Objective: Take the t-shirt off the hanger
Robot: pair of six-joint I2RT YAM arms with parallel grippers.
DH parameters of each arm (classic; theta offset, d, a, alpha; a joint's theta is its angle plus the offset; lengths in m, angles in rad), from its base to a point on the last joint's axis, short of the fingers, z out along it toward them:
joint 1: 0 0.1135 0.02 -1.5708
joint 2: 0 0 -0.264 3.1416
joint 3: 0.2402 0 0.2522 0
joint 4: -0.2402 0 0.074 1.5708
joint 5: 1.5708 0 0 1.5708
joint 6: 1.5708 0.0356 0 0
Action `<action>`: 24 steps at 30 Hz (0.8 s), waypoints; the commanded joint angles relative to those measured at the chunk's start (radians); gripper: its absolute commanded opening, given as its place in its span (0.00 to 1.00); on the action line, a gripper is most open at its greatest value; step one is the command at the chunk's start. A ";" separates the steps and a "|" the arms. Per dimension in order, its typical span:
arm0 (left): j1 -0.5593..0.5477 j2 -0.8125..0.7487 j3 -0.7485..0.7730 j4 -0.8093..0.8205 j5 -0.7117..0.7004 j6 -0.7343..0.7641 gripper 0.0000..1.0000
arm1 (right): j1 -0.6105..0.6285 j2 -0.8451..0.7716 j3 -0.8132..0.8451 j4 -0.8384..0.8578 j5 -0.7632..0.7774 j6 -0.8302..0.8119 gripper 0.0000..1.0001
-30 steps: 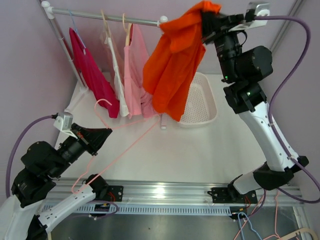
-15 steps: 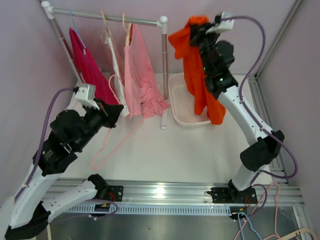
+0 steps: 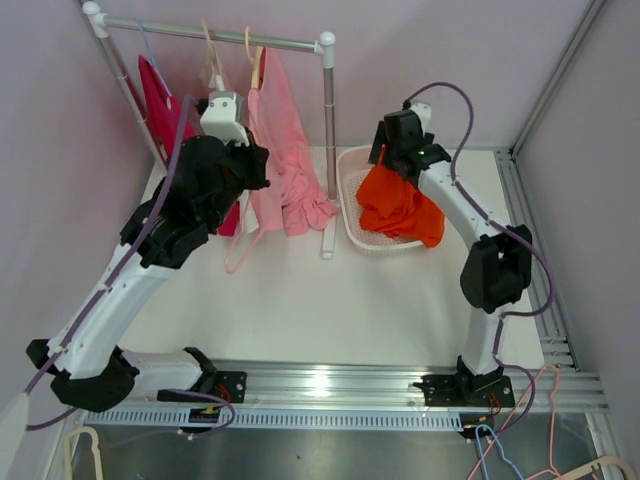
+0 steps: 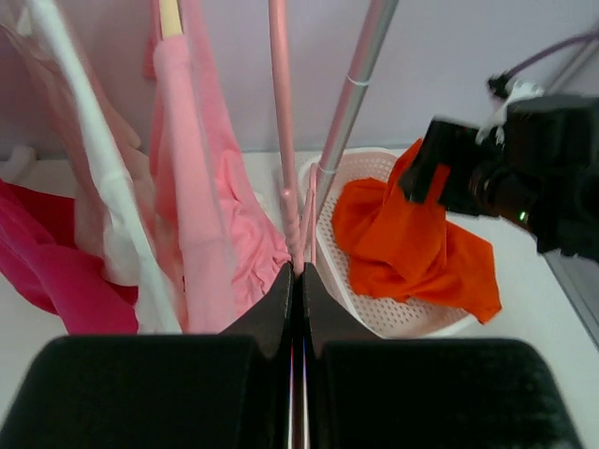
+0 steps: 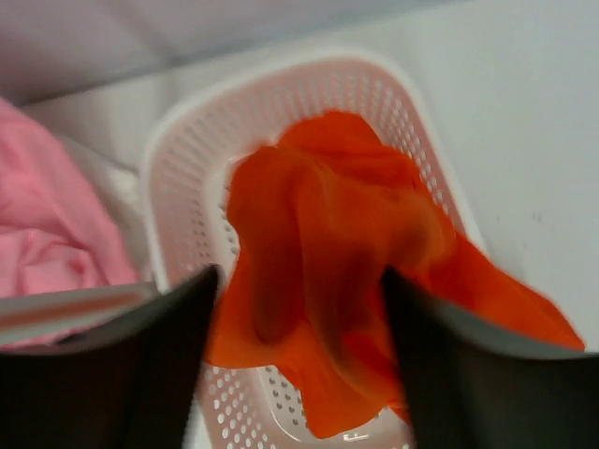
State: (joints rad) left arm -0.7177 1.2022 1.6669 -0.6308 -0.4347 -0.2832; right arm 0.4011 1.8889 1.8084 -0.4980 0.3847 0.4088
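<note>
The right gripper (image 5: pixel 299 276) hangs directly over the white mesh basket (image 5: pixel 182 178) with its two fingers spread wide apart and nothing pinched between them, so it has let go. The orange t-shirt (image 3: pixel 400 205) lies crumpled in the basket below it. Most of the cloth is heaped inside, and one corner spills over the rim on the side away from the rack, towards the table (image 3: pixel 330 310). In the right wrist view the shirt is slightly blurred, so it is unclear whether the fabric touches the fingers. The shirt is off its hanger and apart from it. The left gripper (image 4: pixel 298 271) is raised beside the clothes rack (image 3: pixel 210 33), its jaws clenched tight on the thin pink hanger (image 4: pixel 281 122). The hanger's bare wire rises from between the fingertips in the left wrist view and loops down below the gripper in the overhead view. Just beside the left gripper a pale pink garment (image 3: pixel 285 150) hangs from the rail. A magenta garment (image 3: pixel 155 95) hangs farther left, partly hidden by the arm. The rack's upright post (image 3: pixel 327 140) stands between the pink garment and the basket.
</note>
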 commanded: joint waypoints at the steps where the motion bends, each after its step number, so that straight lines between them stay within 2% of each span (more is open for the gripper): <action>1: 0.001 0.048 0.074 0.074 -0.110 0.108 0.01 | 0.042 0.061 0.042 -0.332 0.135 0.032 0.98; 3: 0.004 0.082 0.083 0.115 -0.124 0.142 0.01 | 0.074 -0.075 -0.042 -0.251 0.166 0.030 0.99; 4: 0.006 0.094 0.089 0.147 -0.130 0.171 0.01 | 0.076 -0.124 -0.126 -0.172 0.131 0.028 0.99; 7: 0.020 0.151 0.122 0.218 -0.136 0.217 0.01 | 0.071 -0.310 -0.227 -0.075 0.057 0.028 1.00; 11: 0.055 0.206 0.149 0.310 -0.070 0.245 0.01 | 0.079 -0.486 -0.346 -0.044 0.011 -0.002 0.99; 16: 0.099 0.336 0.312 0.287 0.040 0.213 0.01 | 0.090 -0.747 -0.513 0.073 -0.056 -0.071 0.99; 18: 0.109 0.379 0.384 0.284 0.051 0.226 0.01 | 0.088 -0.792 -0.549 0.076 -0.088 -0.073 0.99; 20: 0.119 0.416 0.390 0.308 0.074 0.237 0.01 | 0.088 -0.827 -0.558 0.069 -0.102 -0.080 0.99; 23: 0.144 0.482 0.447 0.290 0.160 0.217 0.01 | 0.088 -0.841 -0.570 0.053 -0.104 -0.088 0.99; 24: 0.149 0.511 0.544 0.260 0.169 0.204 0.01 | 0.088 -0.843 -0.572 0.049 -0.104 -0.090 1.00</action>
State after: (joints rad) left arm -0.5938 1.6550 2.0720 -0.3874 -0.3523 -0.0753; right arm 0.4870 1.0286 1.2579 -0.4503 0.3149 0.3489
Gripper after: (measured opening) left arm 0.009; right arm 0.993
